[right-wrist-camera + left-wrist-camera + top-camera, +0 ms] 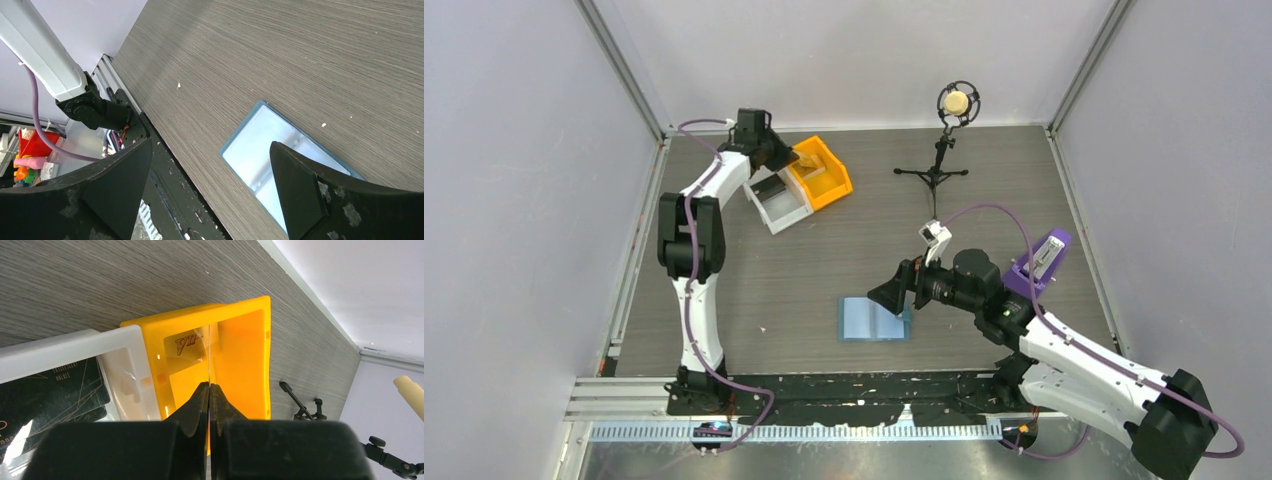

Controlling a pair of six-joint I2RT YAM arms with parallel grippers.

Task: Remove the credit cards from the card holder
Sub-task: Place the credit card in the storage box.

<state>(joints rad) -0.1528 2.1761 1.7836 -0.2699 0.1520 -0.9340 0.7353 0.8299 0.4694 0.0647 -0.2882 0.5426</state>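
The light-blue card holder (874,320) lies open and flat near the table's front edge, and its pockets look empty in the right wrist view (260,150). My right gripper (894,297) hovers over its right part, open and empty (211,145). My left gripper (782,155) is at the far left over the orange bin (829,178). It is shut (209,385) on the thin tan/gold card (209,355), which shows almost edge-on; the "VIP" is on another gold card lying in the bin. The black card (50,390) lies in the white bin (782,208).
A microphone on a small tripod (944,150) stands at the back centre. A purple wedge-shaped stand (1044,260) sits at the right, behind my right arm. The black rail (170,190) runs along the table's near edge, close to the holder.
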